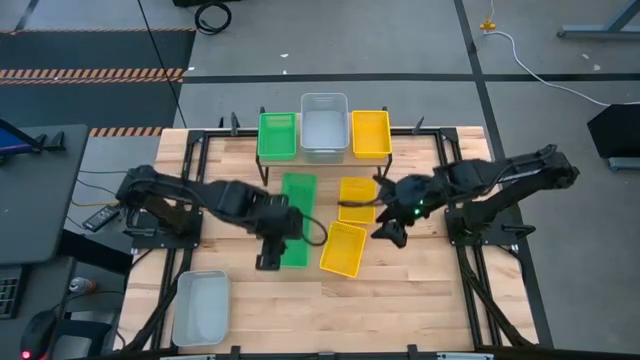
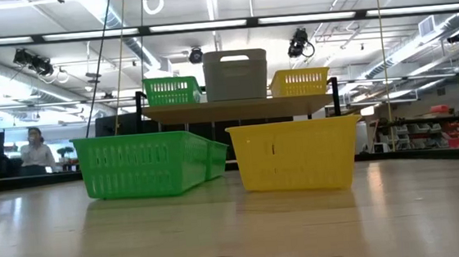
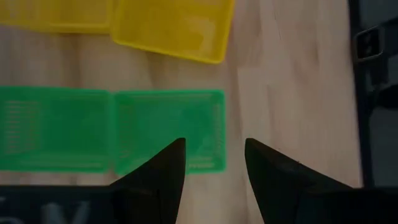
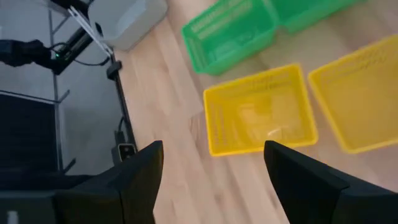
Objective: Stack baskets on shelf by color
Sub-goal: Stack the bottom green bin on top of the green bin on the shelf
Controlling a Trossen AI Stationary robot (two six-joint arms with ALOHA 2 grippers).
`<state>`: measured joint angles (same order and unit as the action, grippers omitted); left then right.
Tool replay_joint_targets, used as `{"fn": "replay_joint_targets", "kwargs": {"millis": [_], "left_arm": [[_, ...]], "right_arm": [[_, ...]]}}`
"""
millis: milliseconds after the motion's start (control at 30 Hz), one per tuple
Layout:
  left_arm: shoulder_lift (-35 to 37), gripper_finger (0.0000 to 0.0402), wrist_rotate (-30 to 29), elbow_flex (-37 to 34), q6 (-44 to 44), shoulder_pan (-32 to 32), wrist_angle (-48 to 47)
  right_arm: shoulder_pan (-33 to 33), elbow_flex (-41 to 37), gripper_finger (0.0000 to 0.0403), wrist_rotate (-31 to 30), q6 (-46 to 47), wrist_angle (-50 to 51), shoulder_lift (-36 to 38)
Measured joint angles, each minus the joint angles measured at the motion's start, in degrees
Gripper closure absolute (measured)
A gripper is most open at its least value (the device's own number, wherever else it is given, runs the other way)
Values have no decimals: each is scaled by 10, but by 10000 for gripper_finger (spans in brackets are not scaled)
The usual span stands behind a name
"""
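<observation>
Baskets are sitting in three spots: a green one [image 1: 277, 135], a grey one [image 1: 324, 124] and a yellow one [image 1: 370, 132] are resting on the shelf [image 2: 236, 109], whose top is mostly hidden beneath them from above. Two green baskets [image 1: 297, 218] and two yellow baskets [image 1: 349, 228] are lying mid-table, partly covered by the arms. Another grey basket [image 1: 201, 307] is lying near the front edge. The left gripper [image 1: 268, 262] is hovering with fingers apart, holding nothing. The right gripper [image 1: 392, 235] is hanging spread wide, empty.
</observation>
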<state>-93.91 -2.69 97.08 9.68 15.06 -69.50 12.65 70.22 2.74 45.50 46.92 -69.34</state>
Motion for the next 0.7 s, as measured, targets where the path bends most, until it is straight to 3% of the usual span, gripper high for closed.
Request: {"fn": "replay_joint_targets", "kwargs": {"millis": [167,700], "left_arm": [[33,230,6,-96,55,30,69],[43,230,0,-249,183,116,238]], "right_arm": [[31,-48,119,-2,40,-51,0],[58,-78,119,-1,105,-79,0]]}}
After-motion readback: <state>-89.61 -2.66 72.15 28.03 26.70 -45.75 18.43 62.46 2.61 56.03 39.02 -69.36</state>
